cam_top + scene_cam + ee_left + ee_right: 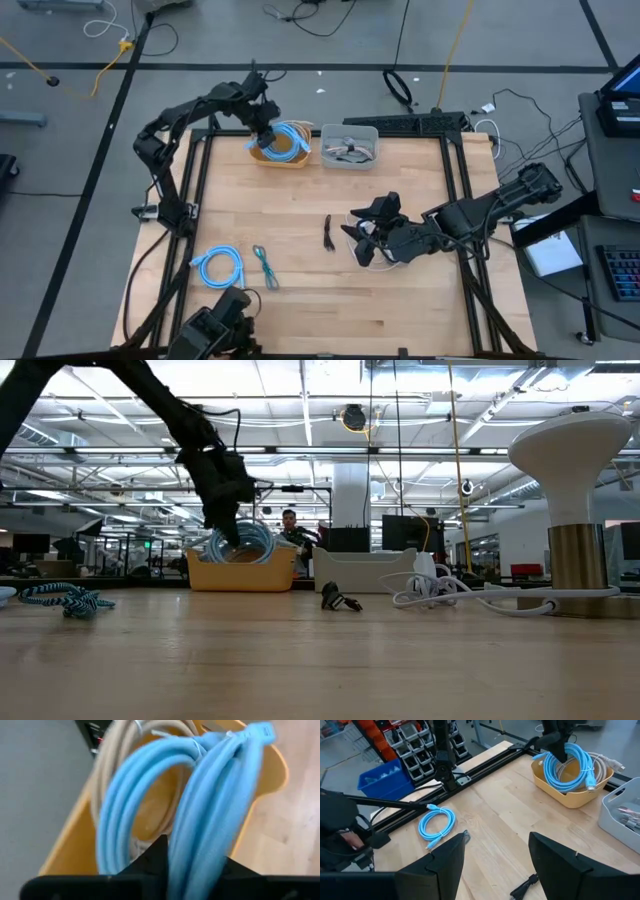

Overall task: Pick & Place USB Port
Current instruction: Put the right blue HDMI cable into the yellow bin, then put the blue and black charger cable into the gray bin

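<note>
A yellow basket point(262, 155) stands at the table's far edge, left of the middle. A coiled blue cable point(570, 762) stands on edge in it, beside a beige coil point(112, 765). My left gripper point(561, 751) is shut on the blue coil's top. My right gripper point(497, 870) hangs open and holds nothing, above a loose white cable point(385, 258) right of the table's middle. A small black cable point(328, 232) lies on the table just left of it. I cannot single out a USB port among the cables. My left gripper has several turns of the blue coil point(197, 845) pinched between its two fingers, at the coil's upper part. The fingers slant down from above and lie across the strands. The coil stands on edge, its lower part inside the basket and its top above the rim.
A grey bin point(349, 147) with cables stands right of the basket. A second blue coil point(220, 265) and a teal cable point(265, 266) lie on the near left of the table. Bare wood lies between them and the basket.
</note>
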Motion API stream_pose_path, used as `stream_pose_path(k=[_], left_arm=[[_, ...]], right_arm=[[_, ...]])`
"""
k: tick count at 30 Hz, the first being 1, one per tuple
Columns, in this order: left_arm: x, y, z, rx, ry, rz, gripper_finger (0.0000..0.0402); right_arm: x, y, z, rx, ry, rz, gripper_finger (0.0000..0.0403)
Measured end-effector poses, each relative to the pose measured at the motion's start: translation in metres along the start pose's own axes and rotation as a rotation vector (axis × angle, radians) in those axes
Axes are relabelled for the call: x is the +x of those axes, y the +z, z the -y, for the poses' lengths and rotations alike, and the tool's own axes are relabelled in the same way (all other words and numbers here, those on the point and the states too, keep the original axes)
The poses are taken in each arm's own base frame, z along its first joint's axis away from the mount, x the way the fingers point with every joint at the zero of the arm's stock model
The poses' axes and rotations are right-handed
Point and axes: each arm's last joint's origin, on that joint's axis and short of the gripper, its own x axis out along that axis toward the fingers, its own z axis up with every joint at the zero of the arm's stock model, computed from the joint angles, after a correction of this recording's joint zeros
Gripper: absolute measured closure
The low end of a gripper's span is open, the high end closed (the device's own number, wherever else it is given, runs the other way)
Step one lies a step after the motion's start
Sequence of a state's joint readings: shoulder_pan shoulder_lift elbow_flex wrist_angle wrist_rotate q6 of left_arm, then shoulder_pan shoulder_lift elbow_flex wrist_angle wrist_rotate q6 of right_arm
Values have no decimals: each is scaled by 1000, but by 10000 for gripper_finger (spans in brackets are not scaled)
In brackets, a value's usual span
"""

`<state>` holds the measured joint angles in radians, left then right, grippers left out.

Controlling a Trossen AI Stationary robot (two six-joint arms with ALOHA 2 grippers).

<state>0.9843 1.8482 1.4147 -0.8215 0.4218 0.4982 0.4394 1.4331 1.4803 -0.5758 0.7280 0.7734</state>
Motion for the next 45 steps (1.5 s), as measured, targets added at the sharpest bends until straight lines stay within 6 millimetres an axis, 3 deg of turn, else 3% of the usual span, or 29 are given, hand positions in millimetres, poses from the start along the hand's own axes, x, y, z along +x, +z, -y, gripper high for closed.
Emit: stream_pose_path(k=[9,14,26,40,45], left_arm=[[-3,3,3,-14,106,-34,220],[0,8,7,2,167,-42,185],[6,15,25,29,195,-68,205],[-38,19,44,41,381,-29,181],[-65,20,59,49,401,49,182]], right_arm=[[0,1,-1,9,5,7,190],[0,1,-1,15,5,7,190],[0,1,-1,26,6,6,190],[0,1,-2,42,13,12,190],[0,2,-2,44,16,15,190]])
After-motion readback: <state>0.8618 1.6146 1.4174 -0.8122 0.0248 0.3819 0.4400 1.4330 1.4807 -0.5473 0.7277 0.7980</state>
